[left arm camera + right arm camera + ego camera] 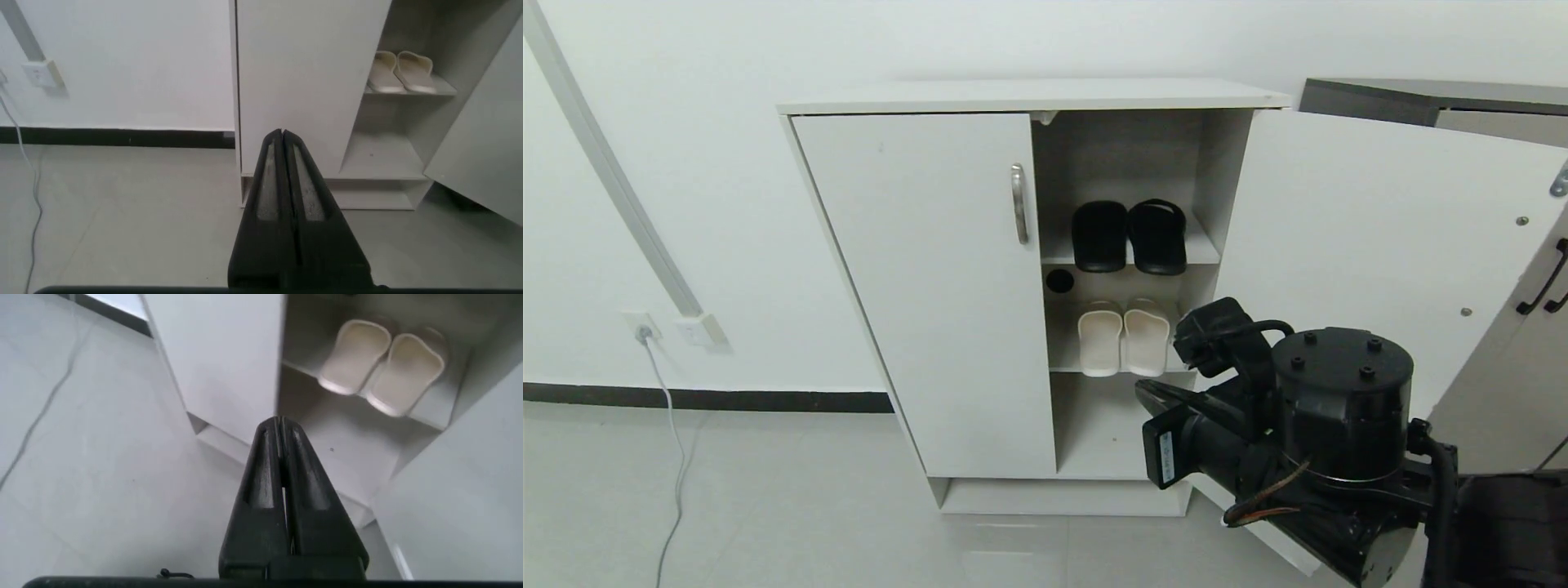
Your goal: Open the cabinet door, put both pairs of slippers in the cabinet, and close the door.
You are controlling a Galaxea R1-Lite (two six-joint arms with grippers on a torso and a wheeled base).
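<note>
Grey glossy floor tiles [768,506] meet a plain white wall [686,204] along a black skirting strip [727,400]. 1 wall socket [643,327] feeds a pale cable [674,457] that trails over the floor.

White flat-panelled cabinet [1029,94] stands against the wall. Its left door [931,286] is shut and carries a slim metal handle [1018,204]; its right door [1380,245] is swung wide.

1 pair of black slippers [1129,237], smooth and rounded, sits side by side on the upper shelf [1205,253]. 1 pair of white slippers [1123,336] sits likewise on the middle shelf [1066,359] directly below.

A grey cabinet [1437,98] with black handles [1543,282] stands just beside the open door.

Left gripper [282,135]: fingers pressed together, holding nothing, low over the floor before the shut door. Right gripper [282,420]: fingers likewise together, holding nothing, near the cabinet's base and apart from the white slippers.
</note>
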